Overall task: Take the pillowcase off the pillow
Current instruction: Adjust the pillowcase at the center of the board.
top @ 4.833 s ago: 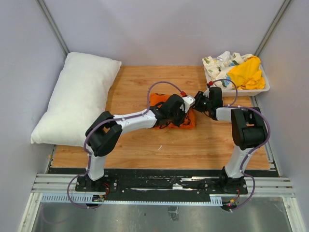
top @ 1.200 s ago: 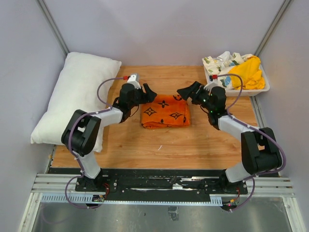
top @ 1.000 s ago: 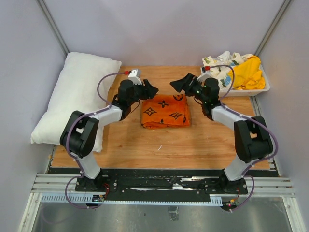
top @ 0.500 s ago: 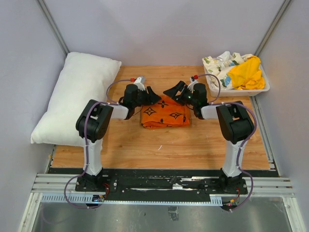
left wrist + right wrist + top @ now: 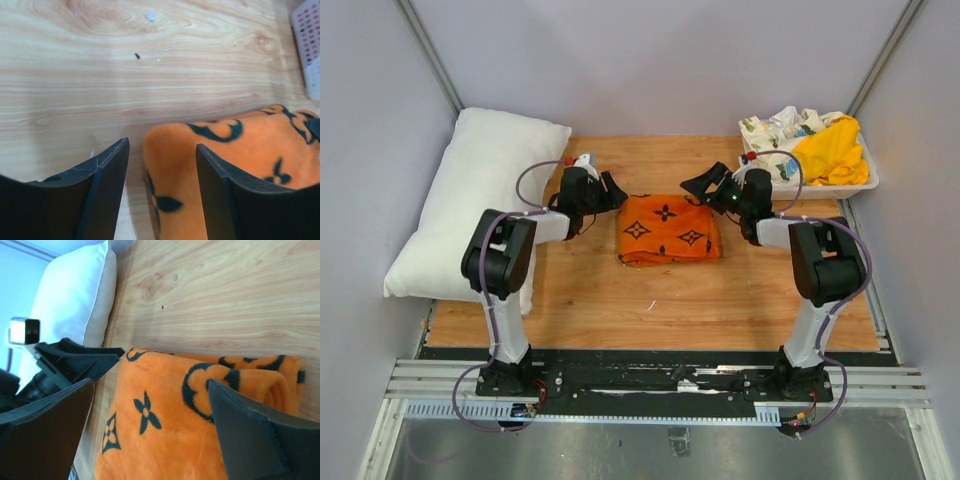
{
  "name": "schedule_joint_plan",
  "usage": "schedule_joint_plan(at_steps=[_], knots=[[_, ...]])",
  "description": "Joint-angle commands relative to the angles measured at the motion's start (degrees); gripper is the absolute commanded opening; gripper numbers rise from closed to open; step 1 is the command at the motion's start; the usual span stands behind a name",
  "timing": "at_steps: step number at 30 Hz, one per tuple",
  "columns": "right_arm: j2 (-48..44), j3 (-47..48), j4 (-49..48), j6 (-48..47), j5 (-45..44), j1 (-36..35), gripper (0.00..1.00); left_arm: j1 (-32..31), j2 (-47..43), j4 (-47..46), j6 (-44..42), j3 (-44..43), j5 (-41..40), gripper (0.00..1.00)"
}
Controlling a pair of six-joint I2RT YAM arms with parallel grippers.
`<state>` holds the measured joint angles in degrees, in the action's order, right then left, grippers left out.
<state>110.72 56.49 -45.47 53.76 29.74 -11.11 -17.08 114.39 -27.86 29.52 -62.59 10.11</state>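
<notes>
The orange pillowcase (image 5: 668, 228) with black motifs lies folded in the middle of the wooden table, apart from the pillow. The plump white pillow (image 5: 480, 205) rests bare along the left wall. My left gripper (image 5: 610, 190) hovers just off the pillowcase's far left corner, open. In the left wrist view that orange corner (image 5: 235, 165) shows between and beyond the spread fingers (image 5: 107, 185). My right gripper (image 5: 698, 188) stands wide open off the far right corner. In the right wrist view the pillowcase (image 5: 160, 430) fills the space under its jaws, with the pillow (image 5: 70, 305) behind.
A white basket (image 5: 865, 182) at the back right holds a floral-print cloth (image 5: 775, 130) and a yellow cloth (image 5: 830, 150). Grey walls close in the table on three sides. The basket's edge (image 5: 305, 50) shows in the left wrist view.
Both grippers have drawn apart from over the pillowcase's far edge, the left going left and the right going right. The pillowcase stays folded on the table.
</notes>
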Motion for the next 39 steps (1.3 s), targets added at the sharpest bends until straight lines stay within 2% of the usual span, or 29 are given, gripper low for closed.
schedule_joint_plan(at_steps=[1,5,10,15,18,23,32,39], knots=[[-11.0,-2.0,6.4,-6.7,-3.3,0.0,0.98,-1.0,-13.1,1.7,-4.4,3.5,-2.0,0.61],[-19.3,-5.5,10.7,-8.7,-5.3,-2.9,0.99,-5.2,-23.2,0.7,-5.1,10.2,-1.3,0.53],[-23.7,-10.9,11.8,-7.7,-6.2,-8.2,0.99,-11.2,-29.2,-5.8,-0.2,18.7,3.4,0.52],[-22.8,-16.4,7.9,-5.7,-7.0,-12.5,0.98,-13.2,-25.7,-16.6,5.9,25.6,7.0,0.51],[-21.0,-19.0,4.1,-3.8,-6.4,-13.1,0.98,-13.3,-21.5,-23.0,7.3,27.4,7.9,0.50],[-21.0,-22.1,3.9,-4.3,-6.7,-12.2,0.99,-13.3,-16.5,-28.5,8.7,29.5,7.5,0.49],[-21.7,-26.5,4.6,-5.8,-4.5,-4.0,0.99,-13.3,-13.9,-28.3,7.8,33.3,2.5,0.48],[-27.1,-24.4,12.4,-10.5,-4.8,-2.0,0.99,-13.0,-23.3,-18.1,2.3,34.7,-2.1,0.54]])
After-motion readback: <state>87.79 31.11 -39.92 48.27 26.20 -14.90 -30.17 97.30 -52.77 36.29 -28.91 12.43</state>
